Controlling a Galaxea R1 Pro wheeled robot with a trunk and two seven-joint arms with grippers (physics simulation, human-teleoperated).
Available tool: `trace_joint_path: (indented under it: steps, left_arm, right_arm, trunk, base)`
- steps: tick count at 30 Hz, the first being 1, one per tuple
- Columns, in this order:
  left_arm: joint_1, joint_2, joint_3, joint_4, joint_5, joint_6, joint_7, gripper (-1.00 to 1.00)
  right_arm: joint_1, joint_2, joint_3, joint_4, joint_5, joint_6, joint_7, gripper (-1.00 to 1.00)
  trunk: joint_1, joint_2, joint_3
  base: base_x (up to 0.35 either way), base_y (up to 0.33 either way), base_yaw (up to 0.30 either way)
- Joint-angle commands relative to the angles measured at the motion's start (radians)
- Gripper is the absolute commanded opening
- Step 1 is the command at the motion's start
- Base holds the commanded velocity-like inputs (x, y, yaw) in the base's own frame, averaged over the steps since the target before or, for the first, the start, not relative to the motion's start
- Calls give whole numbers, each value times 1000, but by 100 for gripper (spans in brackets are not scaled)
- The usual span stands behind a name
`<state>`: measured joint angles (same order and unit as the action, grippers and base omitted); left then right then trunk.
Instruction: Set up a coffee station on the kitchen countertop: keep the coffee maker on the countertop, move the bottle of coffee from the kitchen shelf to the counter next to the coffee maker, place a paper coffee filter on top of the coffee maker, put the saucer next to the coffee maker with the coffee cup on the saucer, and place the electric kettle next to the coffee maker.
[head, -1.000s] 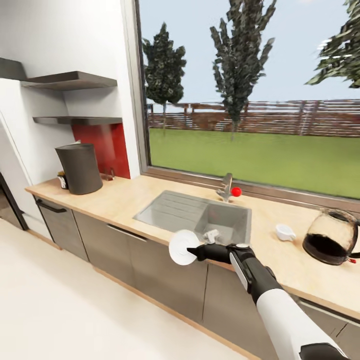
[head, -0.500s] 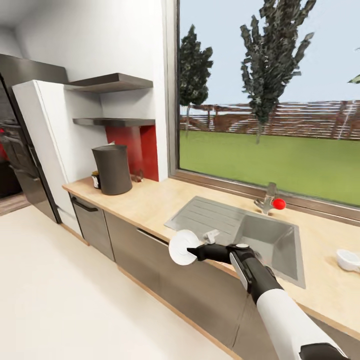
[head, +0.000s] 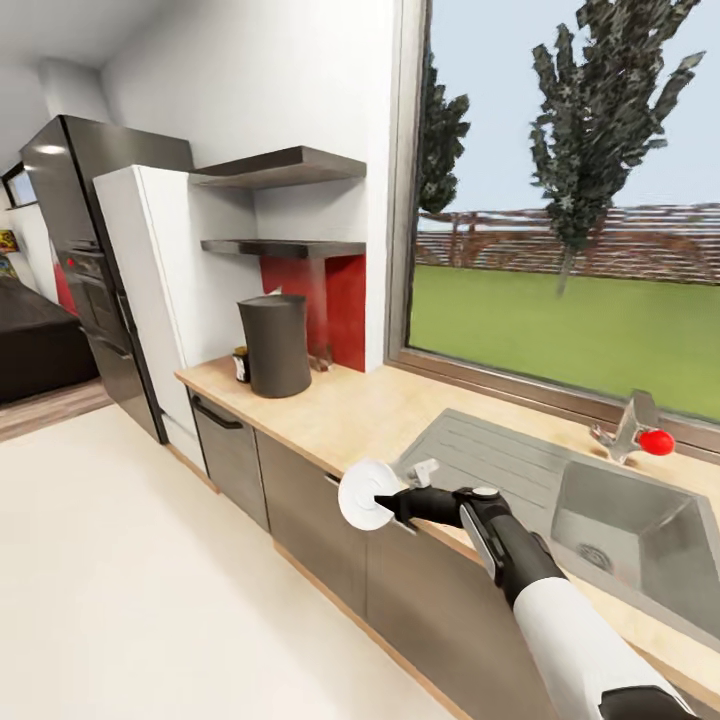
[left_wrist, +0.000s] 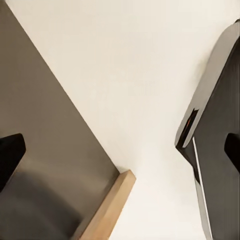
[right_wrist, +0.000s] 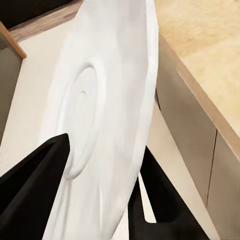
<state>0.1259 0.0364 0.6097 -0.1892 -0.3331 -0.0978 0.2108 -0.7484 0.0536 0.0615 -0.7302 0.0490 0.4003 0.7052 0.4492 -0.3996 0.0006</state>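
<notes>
My right gripper (head: 388, 504) is shut on the rim of the white saucer (head: 366, 494), which it holds on edge in the air in front of the cabinet fronts. Its black fingers (right_wrist: 35, 192) clamp the saucer (right_wrist: 110, 115) from both sides. The dark grey coffee maker (head: 275, 345) stands at the far left end of the beige kitchen countertop (head: 365, 420), with a small white tip at its top. The bottle of coffee (head: 241, 365) sits on the counter just left of it. The black kitchen shelf (head: 285, 247) hangs above. My left gripper (left_wrist: 120, 152) is open over the floor.
A steel sink (head: 620, 520) with a red-knobbed tap (head: 640, 437) is set in the counter at the right. A white tall cabinet (head: 150, 300) and a dark oven column (head: 80, 260) stand left of the counter. Pale floor (head: 150, 580) stretches out at the left.
The camera has swung left, so the counter slid right in the picture; the kettle and cup left the view. My right arm with the saucer kept its place in the picture.
</notes>
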Motion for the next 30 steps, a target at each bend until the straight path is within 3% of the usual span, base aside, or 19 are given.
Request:
trace_joint_path:
  steps: [1, 30]
  left_arm:
    - [0, -1, 8, 0, -10, -3, 1, 100]
    - [-3, -3, 7, 1, -10, -3, -11, 100]
  right_arm:
    - [0, 0, -2, -1, 4, 5, 4, -100]
    - [0, 0, -2, -3, 3, 5, 3, -100]
  trunk:
    - [1, 0, 0]
    - [1, 0, 0]
  base:
    - [278, 235, 12]
    - [278, 235, 0]
